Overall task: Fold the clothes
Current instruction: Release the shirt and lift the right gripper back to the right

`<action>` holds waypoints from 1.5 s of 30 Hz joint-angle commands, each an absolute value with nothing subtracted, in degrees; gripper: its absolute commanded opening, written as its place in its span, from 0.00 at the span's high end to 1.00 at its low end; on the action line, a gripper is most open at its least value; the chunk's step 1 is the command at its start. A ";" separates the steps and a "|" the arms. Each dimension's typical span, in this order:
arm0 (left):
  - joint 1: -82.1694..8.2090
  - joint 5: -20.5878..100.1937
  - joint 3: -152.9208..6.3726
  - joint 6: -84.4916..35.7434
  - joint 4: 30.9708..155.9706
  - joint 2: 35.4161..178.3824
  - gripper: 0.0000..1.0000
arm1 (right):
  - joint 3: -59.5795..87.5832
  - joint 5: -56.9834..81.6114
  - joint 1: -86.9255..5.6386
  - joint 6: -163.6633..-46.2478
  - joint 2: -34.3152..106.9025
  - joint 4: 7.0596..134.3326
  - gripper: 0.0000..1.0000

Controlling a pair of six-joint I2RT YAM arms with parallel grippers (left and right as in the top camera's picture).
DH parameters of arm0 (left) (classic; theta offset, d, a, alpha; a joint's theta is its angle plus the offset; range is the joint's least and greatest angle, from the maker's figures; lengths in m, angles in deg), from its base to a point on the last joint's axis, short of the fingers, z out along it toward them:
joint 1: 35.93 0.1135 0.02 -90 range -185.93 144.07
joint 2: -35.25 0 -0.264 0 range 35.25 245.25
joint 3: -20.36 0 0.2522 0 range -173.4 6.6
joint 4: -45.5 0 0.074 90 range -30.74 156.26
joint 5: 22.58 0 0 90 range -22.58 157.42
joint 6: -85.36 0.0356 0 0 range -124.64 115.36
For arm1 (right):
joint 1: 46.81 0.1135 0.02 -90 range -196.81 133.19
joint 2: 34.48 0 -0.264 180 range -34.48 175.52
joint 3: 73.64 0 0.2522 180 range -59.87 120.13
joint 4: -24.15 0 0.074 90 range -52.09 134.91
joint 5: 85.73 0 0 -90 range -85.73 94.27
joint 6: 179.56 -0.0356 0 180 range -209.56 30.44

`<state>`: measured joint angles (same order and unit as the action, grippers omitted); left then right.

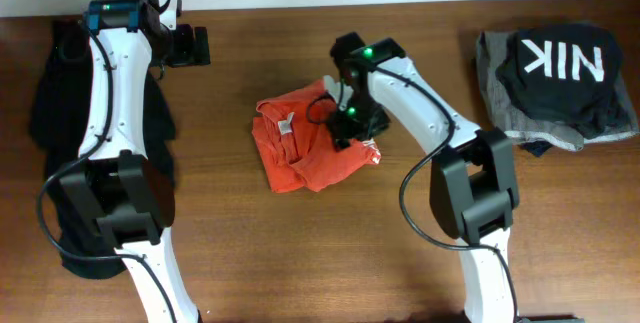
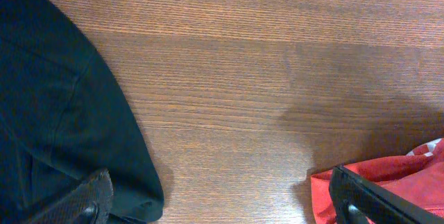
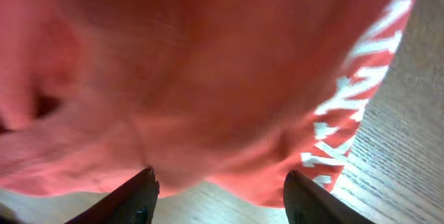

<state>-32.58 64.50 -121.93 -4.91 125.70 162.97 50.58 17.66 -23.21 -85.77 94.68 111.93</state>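
**Orange-red shirt bunched mid-table, right gripper down on it**

Overhead: the orange-red cotton T-shirt lies crumpled in a loose heap near the centre of the brown wood-grain table. It is not flat, and folds and ridges run across it. A small white neck label shows on its upper left part.

The right gripper sits over the heap's right edge, on or just above the cloth. In the right wrist view the right gripper has its two dark fingers spread well apart. Red fabric fills nearly the whole picture, very close and blurred. Cloth bulges down towards the gap, but the fingers are not clenched on it. Whether the tips touch the cloth cannot be told. White print runs along the shirt's right side, with bare table beyond it.

The left gripper is at the far left of the table, well apart from the shirt. In the left wrist view the left gripper is released, fingers wide, with only bare wood between them. A dark garment lies at the left. A corner of the orange-red shirt lies at the lower right, behind the right-hand finger.

At the far right of the overhead view, a black shirt with white "NIK" letters rests on a grey folded garment. The dark garment lies under the left arm.
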 commanded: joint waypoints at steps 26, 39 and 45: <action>-32.55 63.61 -122.71 -5.09 125.76 161.86 0.01 | 40.81 17.26 -37.59 -77.74 96.21 90.55 0.41; -32.38 63.67 -122.71 -5.06 122.88 161.86 0.01 | 54.80 22.27 -43.52 -77.96 95.82 99.54 0.20; -30.15 63.80 -122.71 -5.09 119.91 161.86 0.01 | 64.07 23.49 -37.64 -74.40 93.88 111.05 0.19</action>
<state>-32.07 64.24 -121.93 -4.91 120.63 162.97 61.27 21.35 -41.90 -77.11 95.08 109.35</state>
